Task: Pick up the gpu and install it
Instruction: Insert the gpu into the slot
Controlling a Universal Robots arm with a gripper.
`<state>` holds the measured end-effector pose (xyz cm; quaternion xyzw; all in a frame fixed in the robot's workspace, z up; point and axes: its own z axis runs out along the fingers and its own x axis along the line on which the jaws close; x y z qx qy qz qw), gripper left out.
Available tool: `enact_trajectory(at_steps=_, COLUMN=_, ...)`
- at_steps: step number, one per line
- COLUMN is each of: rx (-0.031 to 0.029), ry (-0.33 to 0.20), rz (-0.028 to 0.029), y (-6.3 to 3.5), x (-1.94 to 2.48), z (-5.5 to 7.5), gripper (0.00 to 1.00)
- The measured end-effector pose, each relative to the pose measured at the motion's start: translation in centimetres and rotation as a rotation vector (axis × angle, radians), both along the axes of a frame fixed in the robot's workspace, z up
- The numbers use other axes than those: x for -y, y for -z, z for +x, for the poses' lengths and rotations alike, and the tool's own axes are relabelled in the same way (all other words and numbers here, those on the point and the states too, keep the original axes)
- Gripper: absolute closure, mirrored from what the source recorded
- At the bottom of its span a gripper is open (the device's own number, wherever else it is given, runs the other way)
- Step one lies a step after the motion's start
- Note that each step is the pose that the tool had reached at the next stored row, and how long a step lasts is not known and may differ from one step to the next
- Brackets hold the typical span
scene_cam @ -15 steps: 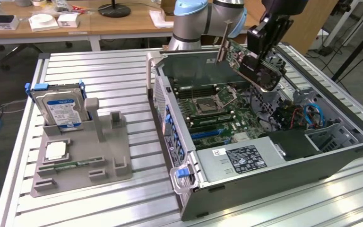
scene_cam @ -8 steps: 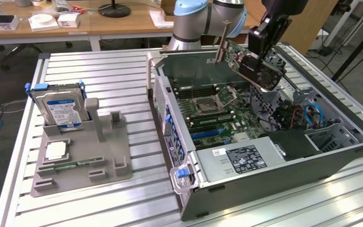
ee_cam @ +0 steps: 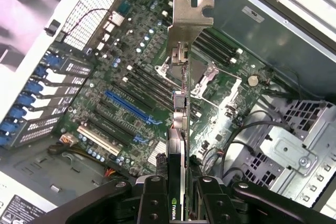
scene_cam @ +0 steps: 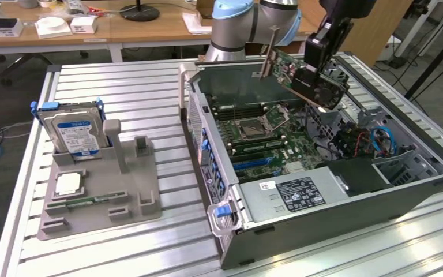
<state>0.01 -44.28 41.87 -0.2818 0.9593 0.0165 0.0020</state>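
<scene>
Fingers grip the gpu, seen edge-on over the board from the wrist, and tilted above the case in the exterior view.

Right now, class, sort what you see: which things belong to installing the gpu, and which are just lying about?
In the job: gpu, held in the jaws; open computer case; motherboard.
Lying about: hard drive, memory stick, square chip, all in the grey holder.
</scene>
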Motion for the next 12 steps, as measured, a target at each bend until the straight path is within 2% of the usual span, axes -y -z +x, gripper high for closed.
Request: enact_trajectory(at_steps=12, rx=0.0, ry=-0.094, rz=0.0, y=0.0, x=0.0, z=0.0, gripper=0.74)
